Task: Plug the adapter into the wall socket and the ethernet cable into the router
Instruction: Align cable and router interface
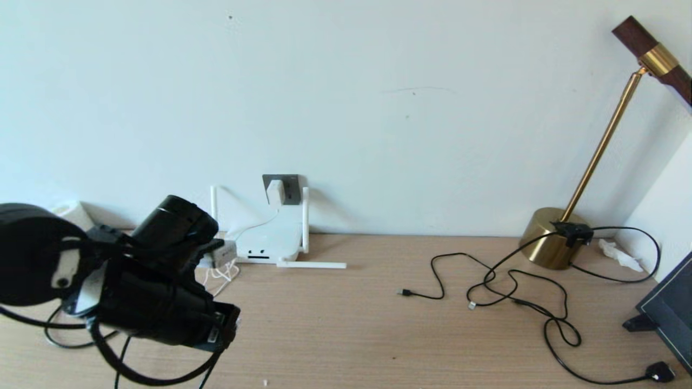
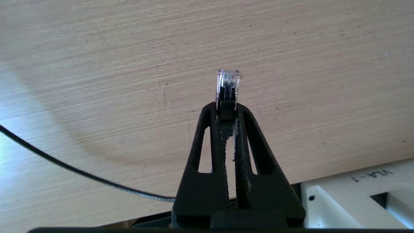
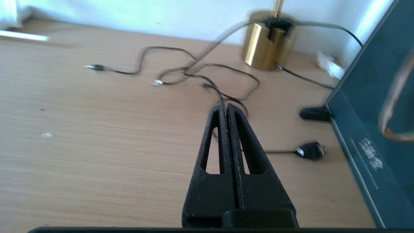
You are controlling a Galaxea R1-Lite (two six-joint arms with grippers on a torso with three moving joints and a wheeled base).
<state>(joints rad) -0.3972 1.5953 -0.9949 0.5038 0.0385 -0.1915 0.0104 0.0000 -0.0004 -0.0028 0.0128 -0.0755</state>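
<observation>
Currently, the adapter (image 1: 274, 193) is sitting in the wall socket (image 1: 288, 188) while the left gripper (image 2: 228, 110) is clamping the ethernet cable (image 2: 227, 85) above the desk (image 2: 129, 64).

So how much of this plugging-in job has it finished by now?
About half, it seems. The white adapter already sits in the wall socket. The left gripper is pinching the ethernet cable by its black boot, the clear plug tip sticking out past the fingers over the bare desk. Left to do: carry it to the router and push it into a port. The right gripper is shut and empty.
</observation>
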